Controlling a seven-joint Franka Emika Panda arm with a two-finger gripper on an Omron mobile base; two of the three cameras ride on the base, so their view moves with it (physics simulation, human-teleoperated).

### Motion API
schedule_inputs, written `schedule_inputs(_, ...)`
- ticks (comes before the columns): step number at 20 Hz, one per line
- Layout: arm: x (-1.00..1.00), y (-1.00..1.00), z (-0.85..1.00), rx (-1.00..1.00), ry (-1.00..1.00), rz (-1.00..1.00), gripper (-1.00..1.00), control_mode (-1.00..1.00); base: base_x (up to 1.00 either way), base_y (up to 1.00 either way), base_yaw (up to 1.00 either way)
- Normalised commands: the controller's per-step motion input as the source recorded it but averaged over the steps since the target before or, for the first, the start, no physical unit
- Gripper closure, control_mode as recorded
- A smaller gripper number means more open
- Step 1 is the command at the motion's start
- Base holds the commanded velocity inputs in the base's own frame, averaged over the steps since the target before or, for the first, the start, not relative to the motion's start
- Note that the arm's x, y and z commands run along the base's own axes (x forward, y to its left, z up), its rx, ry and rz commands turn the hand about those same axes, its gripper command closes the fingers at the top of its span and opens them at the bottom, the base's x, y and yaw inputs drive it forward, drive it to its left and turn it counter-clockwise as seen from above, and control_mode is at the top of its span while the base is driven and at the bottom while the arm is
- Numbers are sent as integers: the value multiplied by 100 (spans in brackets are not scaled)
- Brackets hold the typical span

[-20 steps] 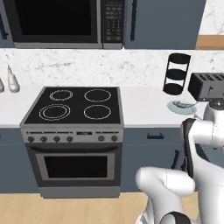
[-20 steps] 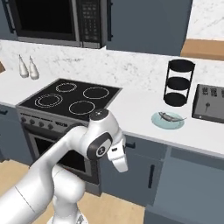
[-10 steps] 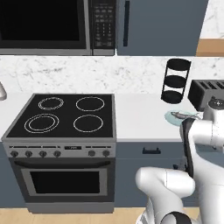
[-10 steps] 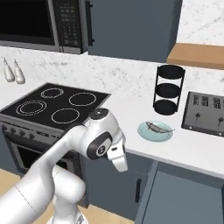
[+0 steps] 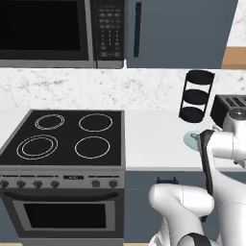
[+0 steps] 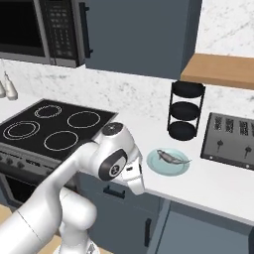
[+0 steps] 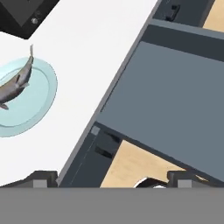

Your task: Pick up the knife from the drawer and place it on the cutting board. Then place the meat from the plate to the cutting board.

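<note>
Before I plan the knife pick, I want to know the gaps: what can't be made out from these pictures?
- Knife: one drawer below the counter stands open, but no knife shows in the part of it in view.
- Plate in the left base view: largely covered by the arm.
- Toaster: cut off by the right edge of the right base view.
- End effector in the hand view: just the tips rise at the bottom; they stand wide apart, open.
- Meat: cut by the hand view's left edge.

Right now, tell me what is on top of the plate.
The meat, a slim grey fish-shaped piece, lies across the pale blue-green plate on the white counter. The plate's surface under the fish is covered; the rest is bare.
</note>
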Motion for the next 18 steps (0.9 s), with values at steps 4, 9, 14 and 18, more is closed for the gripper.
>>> schedule_inputs(4, 18, -25, 27, 12, 1, 2, -100, -100, 15, -26, 1)
schedule_inputs(9, 79, -5, 88, 34, 9, 0, -100, -100, 0, 0, 0)
schedule_inputs(14, 71, -28, 19, 29, 22, 0, -100, -100, 0, 0, 0)
schedule_inputs(18, 25, -22, -20, 21, 13, 1, -100, -100, 0, 0, 0)
